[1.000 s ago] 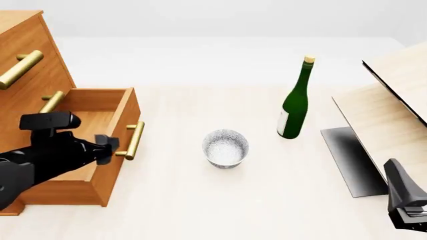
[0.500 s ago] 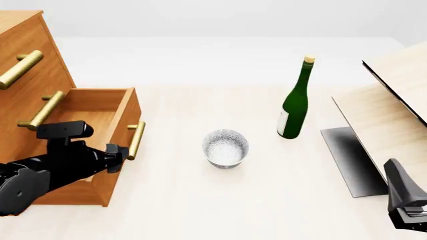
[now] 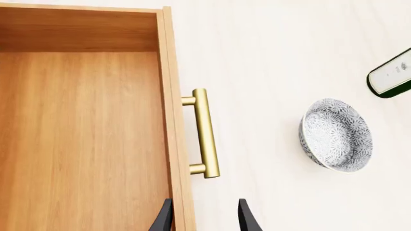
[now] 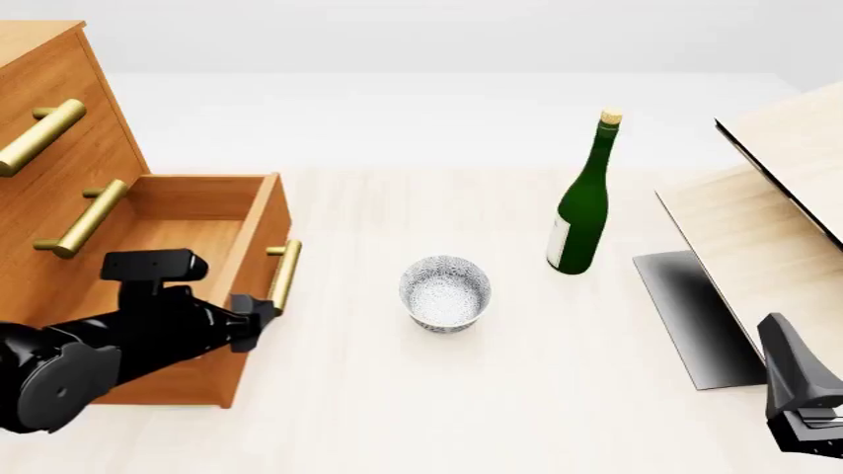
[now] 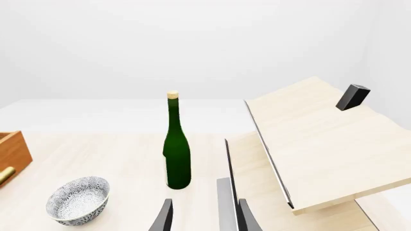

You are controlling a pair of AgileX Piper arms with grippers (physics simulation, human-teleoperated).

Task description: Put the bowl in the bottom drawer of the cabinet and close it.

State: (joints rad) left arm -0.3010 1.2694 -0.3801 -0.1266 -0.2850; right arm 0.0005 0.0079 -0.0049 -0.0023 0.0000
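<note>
The speckled white bowl stands upright on the table, right of the cabinet; it also shows in the wrist views as bowl and bowl. The bottom drawer is pulled out, and its box has nothing inside. My left gripper hovers open at the drawer's front panel, just past the near end of the brass handle, holding nothing; in its own view the left gripper straddles the panel's edge. My right gripper rests open at the near right, far from the bowl.
A tall green bottle stands right of and behind the bowl. A pale wood board leans at the far right over a dark grey slab. Two upper drawers with brass handles are shut.
The bottom drawer has slid further out to the right. My left gripper has moved right and nearer along the drawer front. Bowl, bottle and right arm have not moved.
</note>
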